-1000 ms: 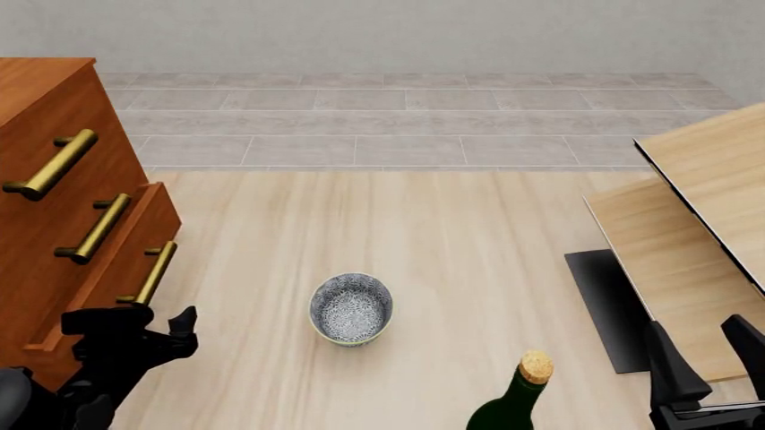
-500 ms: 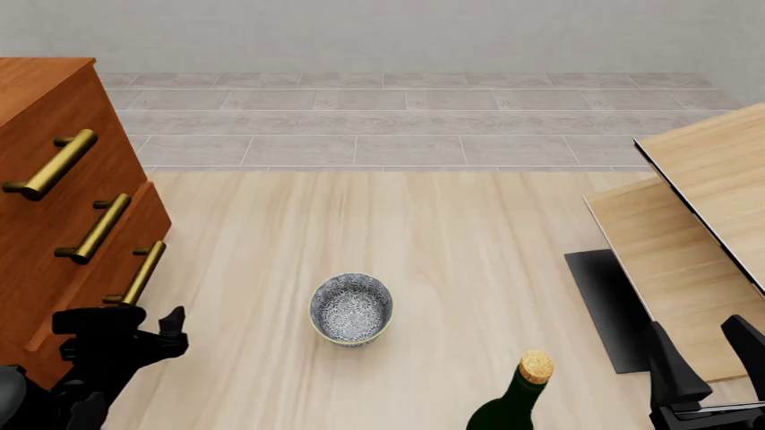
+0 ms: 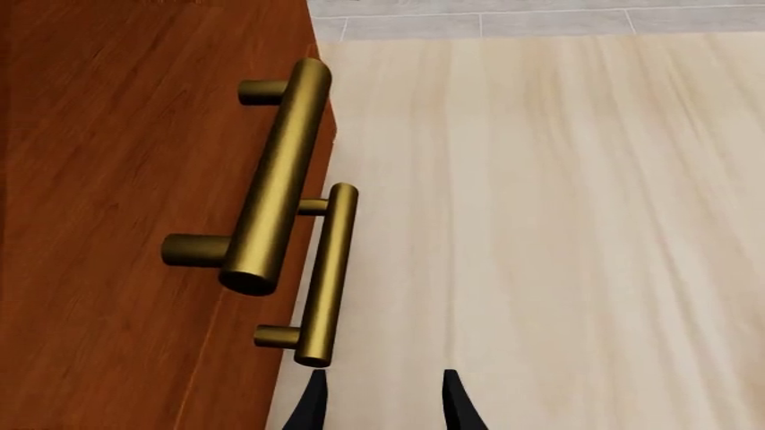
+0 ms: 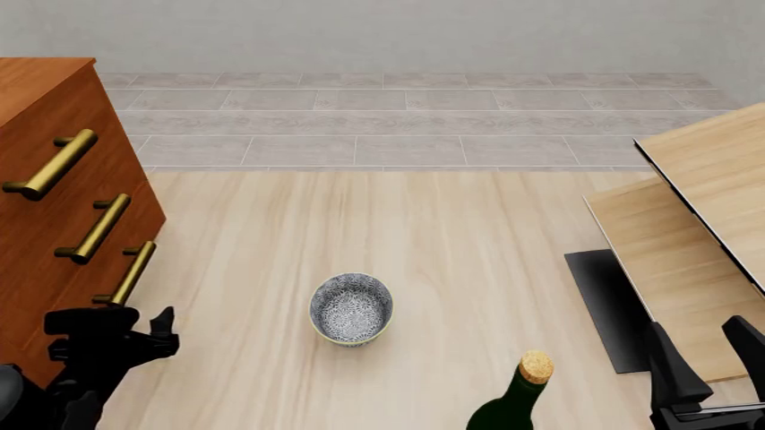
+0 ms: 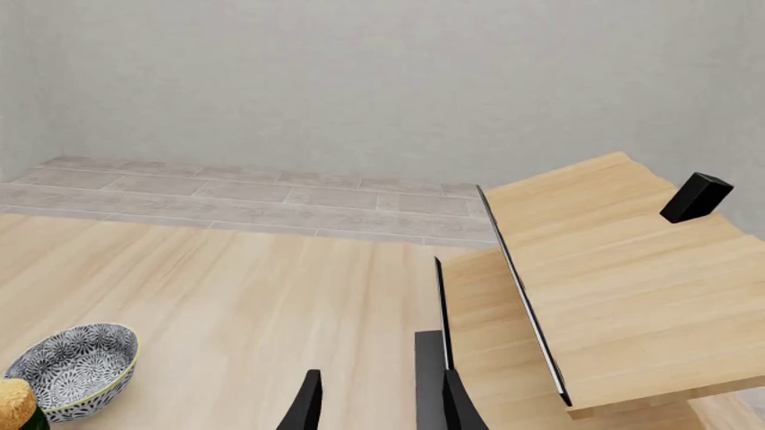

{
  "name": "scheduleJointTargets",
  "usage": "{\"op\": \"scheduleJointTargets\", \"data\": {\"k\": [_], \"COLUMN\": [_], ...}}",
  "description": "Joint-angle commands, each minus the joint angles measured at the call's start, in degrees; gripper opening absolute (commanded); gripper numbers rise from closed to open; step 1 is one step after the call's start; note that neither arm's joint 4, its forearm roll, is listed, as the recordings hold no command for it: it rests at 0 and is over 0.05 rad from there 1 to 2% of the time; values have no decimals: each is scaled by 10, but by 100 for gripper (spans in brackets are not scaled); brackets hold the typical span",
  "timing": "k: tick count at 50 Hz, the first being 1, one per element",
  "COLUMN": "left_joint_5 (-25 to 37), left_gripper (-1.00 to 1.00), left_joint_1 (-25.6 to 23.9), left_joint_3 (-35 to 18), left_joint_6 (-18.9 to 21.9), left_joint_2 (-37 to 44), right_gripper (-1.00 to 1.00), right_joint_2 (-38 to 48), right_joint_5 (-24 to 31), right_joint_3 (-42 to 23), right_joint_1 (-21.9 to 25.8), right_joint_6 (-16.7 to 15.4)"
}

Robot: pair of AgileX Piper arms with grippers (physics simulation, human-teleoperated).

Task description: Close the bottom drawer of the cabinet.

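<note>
The reddish-brown cabinet point(image 4: 48, 98) stands at the left of the front view with three brass bar handles. The bottom drawer point(image 4: 74, 300) sits about level with the drawers above it; its handle point(image 4: 127, 273) is the lowest. My left gripper point(image 4: 114, 330) is open and empty just in front of the drawer's lower front, below that handle. In the left wrist view, its fingertips point(image 3: 313, 405) are beside the cabinet's front point(image 3: 107, 179), close under the smaller brass handle point(image 3: 325, 273). My right gripper point(image 4: 708, 372) is open and empty at the lower right, far from the cabinet.
A patterned bowl point(image 4: 350, 308) sits mid-table and also shows in the right wrist view point(image 5: 74, 369). A green bottle with a cork point(image 4: 517, 399) stands at the front edge. Pale wooden boards point(image 4: 700, 224) and a black mat point(image 4: 604, 305) lie at the right.
The bottom drawer has slid in toward the cabinet until about flush. My left gripper has moved left with it. The right arm has not moved.
</note>
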Motion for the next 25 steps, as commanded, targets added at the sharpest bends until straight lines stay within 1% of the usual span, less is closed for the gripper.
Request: {"op": "scheduleJointTargets", "data": {"k": [1,14,19,25], "left_joint_5": [-19,-26,-10,-8], "left_gripper": [100,100,100,100], "left_joint_1": [22,46,53,52], "left_joint_3": [-19,-22,-25,-22], "left_joint_6": [20,39,34,34], "left_joint_2": [6,7,-7,-14], "right_gripper": [100,100,100,100], "right_joint_2": [-5,-2,-3,-9], "right_joint_5": [4,0,2,7], "right_joint_3": [0,0,0,0], "right_joint_1": [0,0,0,-1], "right_joint_6": [-2,-2,-3,-4]}}
